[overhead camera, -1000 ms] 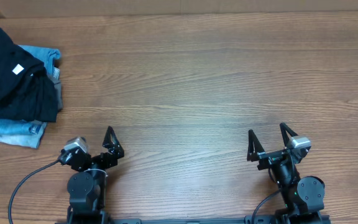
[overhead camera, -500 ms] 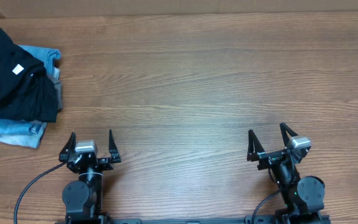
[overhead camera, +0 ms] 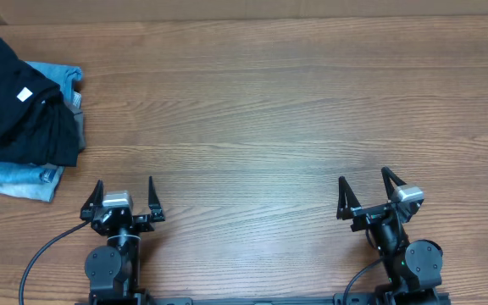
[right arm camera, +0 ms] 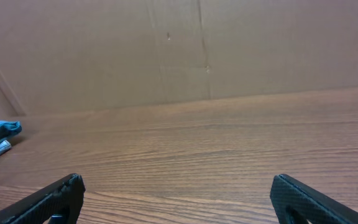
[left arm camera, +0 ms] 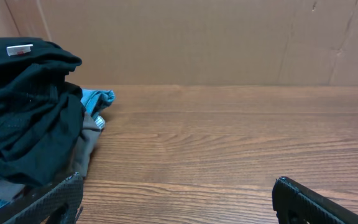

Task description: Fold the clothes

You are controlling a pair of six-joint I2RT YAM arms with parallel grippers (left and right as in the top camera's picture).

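The black T-shirt (overhead camera: 11, 97) lies crumpled on a pile at the table's far left, its small white tag (overhead camera: 24, 94) showing. It also shows in the left wrist view (left arm camera: 23, 106) at the left edge. My left gripper (overhead camera: 124, 188) is open and empty near the front edge, well short of the pile; its fingertips frame bare wood in the left wrist view (left arm camera: 176, 186). My right gripper (overhead camera: 364, 185) is open and empty at the front right, over bare wood in the right wrist view (right arm camera: 178, 186).
Light-blue denim pieces (overhead camera: 19, 180) lie under and behind the black shirt, with a grey fabric edge (left arm camera: 89, 140) beside them. A brown cardboard wall (left arm camera: 197, 37) stands along the table's far edge. The wooden table (overhead camera: 261, 110) stretches between the pile and the arms.
My left gripper rolled from tilted to level, with both fingers now spread evenly. The right arm and the clothes pile have not moved.
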